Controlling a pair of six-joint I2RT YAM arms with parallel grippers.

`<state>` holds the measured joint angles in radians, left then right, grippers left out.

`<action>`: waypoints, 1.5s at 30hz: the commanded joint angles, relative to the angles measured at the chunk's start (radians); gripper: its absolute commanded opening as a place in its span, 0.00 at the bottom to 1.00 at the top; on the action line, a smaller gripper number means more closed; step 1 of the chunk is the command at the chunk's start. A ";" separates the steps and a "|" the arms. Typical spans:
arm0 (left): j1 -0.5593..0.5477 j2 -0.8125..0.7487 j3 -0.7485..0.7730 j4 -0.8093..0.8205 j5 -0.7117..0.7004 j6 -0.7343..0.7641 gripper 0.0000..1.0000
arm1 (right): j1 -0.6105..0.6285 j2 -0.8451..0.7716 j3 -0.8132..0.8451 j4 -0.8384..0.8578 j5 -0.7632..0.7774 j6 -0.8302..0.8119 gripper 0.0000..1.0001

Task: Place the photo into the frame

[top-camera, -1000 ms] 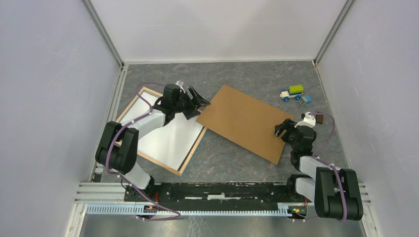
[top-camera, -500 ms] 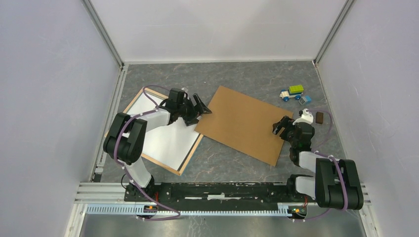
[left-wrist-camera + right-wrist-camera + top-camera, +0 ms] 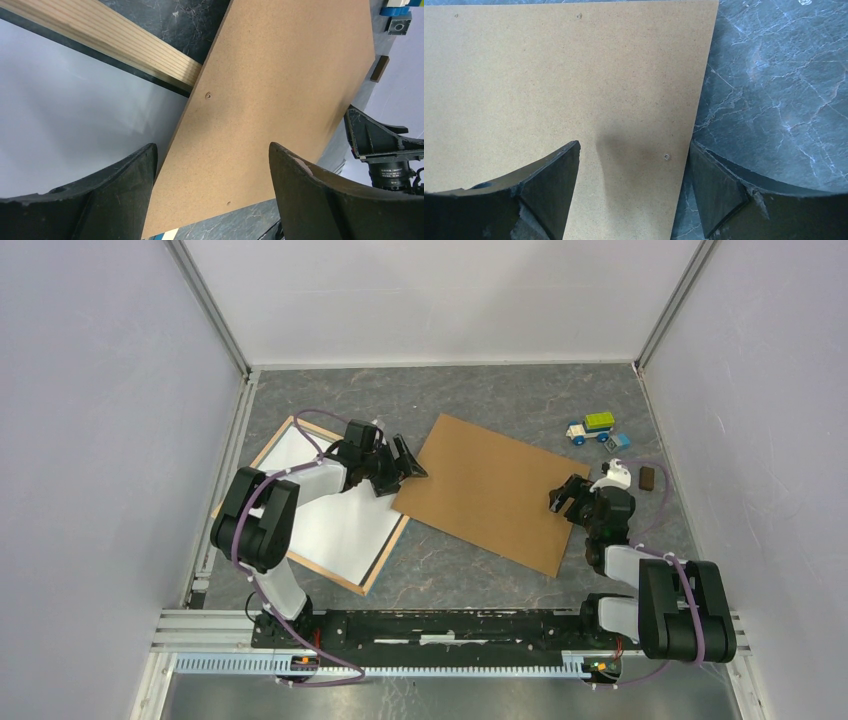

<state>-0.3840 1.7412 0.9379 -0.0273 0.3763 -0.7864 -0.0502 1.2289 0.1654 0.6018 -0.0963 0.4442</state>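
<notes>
The frame (image 3: 300, 560) lies back-up at the left, its light wood rim also showing in the left wrist view (image 3: 125, 40). The photo (image 3: 330, 510) lies inside it, white back up, and shows white in the left wrist view (image 3: 65, 110). A brown hardboard backing sheet (image 3: 490, 490) lies in the middle, its left corner over the frame's right rim. My left gripper (image 3: 402, 464) is open and empty over that corner, jaws either side of the sheet's left edge. My right gripper (image 3: 563, 499) is open and empty, its jaws either side of the sheet's right edge (image 3: 634, 145).
A toy truck (image 3: 592, 427), a small blue block (image 3: 620, 441) and a small brown block (image 3: 647, 477) lie at the back right, just beyond my right gripper. Grey walls close in the left, right and back sides.
The backing sheet has slid a little left, further over the frame's corner. My left gripper has turned and dropped toward it. My right gripper has moved slightly left with the sheet's edge.
</notes>
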 commanded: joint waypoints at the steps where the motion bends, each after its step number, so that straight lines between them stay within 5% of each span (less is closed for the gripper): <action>1: -0.016 -0.010 0.020 0.051 0.108 -0.014 0.83 | 0.016 0.006 0.045 0.030 -0.063 -0.006 0.83; 5: -0.016 -0.036 0.016 0.103 0.169 -0.075 0.66 | 0.016 0.005 0.047 0.026 -0.066 -0.011 0.84; 16: -0.016 -0.158 0.049 0.064 0.267 -0.125 0.40 | 0.016 0.010 0.063 0.003 -0.075 -0.042 0.84; 29: -0.016 -0.203 0.078 0.032 0.284 -0.117 0.23 | 0.016 0.003 0.060 0.016 -0.096 -0.040 0.84; 41: -0.032 -0.210 0.049 0.174 0.407 -0.241 0.28 | 0.016 -0.004 0.052 0.031 -0.108 -0.033 0.84; 45: -0.058 -0.236 0.067 0.103 0.357 -0.194 0.23 | 0.016 -0.012 0.049 0.033 -0.104 -0.032 0.84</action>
<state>-0.3889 1.5745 0.9779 0.0231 0.6590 -0.9443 -0.0639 1.2388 0.1936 0.5858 -0.0982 0.4335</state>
